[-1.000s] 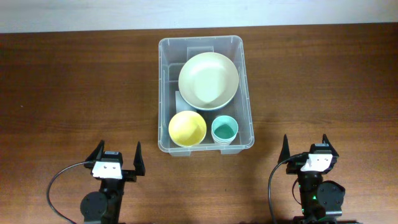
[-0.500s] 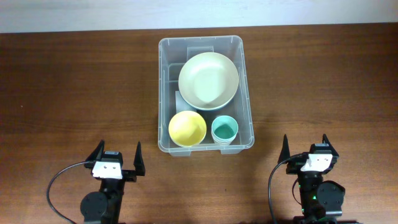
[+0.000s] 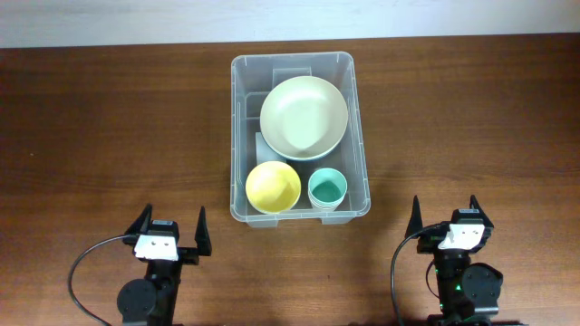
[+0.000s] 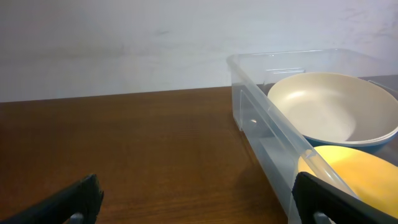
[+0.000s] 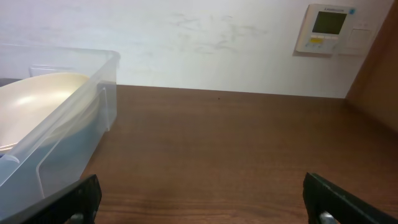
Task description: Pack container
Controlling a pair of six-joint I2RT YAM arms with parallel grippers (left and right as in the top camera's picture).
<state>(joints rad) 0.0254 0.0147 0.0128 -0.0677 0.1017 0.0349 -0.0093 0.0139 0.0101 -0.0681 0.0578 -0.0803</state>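
The clear plastic container [image 3: 238,136] stands at the table's middle. It holds a large cream bowl [image 3: 304,116] at the back, a yellow bowl [image 3: 273,186] front left and a teal cup [image 3: 327,189] front right. My left gripper [image 3: 171,224] is open and empty near the front edge, left of the container. My right gripper [image 3: 445,211] is open and empty at the front right. The left wrist view shows the container's wall [image 4: 261,127], the cream bowl [image 4: 329,106] and the yellow bowl [image 4: 354,177]. The right wrist view shows the container [image 5: 74,124] at left.
The brown wooden table [image 3: 109,127] stretches to both sides of the container. A white wall runs along the table's back edge [image 3: 118,23]. A wall thermostat [image 5: 326,28] shows in the right wrist view.
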